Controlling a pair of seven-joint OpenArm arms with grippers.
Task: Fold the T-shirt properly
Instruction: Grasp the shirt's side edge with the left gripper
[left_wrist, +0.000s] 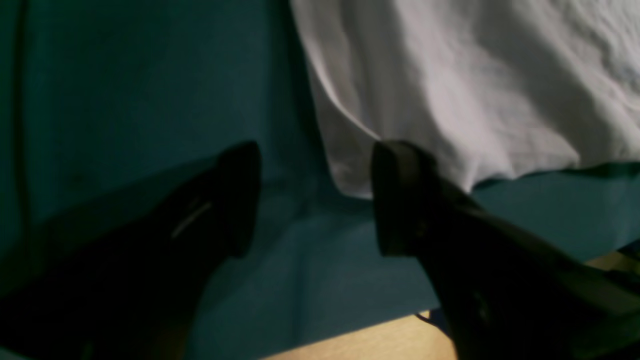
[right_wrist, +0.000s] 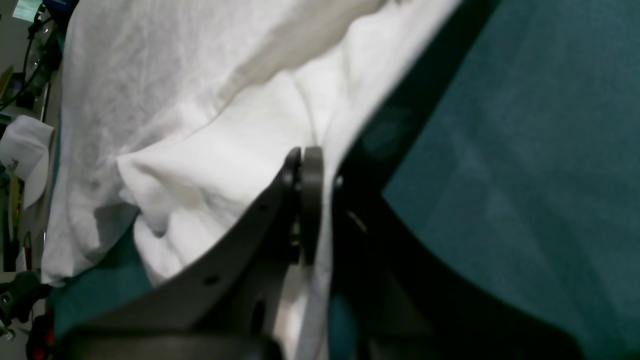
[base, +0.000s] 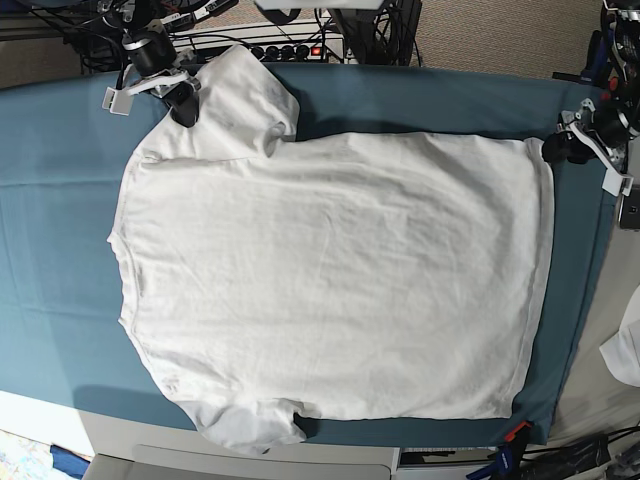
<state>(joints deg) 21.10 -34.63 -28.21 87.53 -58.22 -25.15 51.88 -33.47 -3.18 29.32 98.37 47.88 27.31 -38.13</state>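
The T-shirt (base: 330, 280) lies spread flat on the teal table cover (base: 60, 250), filling the middle of the base view, one sleeve at 6 o'clock near the front edge and the other at 11 o'clock. At 3 o'clock the left gripper (left_wrist: 315, 197) hovers off the hem corner, jaws half open and empty. Farthest, at 11 o'clock, the right gripper (right_wrist: 302, 165) has its jaws pinched together on the far sleeve's cloth.

The T-shirt (base: 330, 280) covers most of the teal table cover (base: 60, 200), leaving bare strips along both ends. Cables and a power strip (base: 290, 48) crowd the far edge; white cloth (base: 625, 350) hangs beside one end
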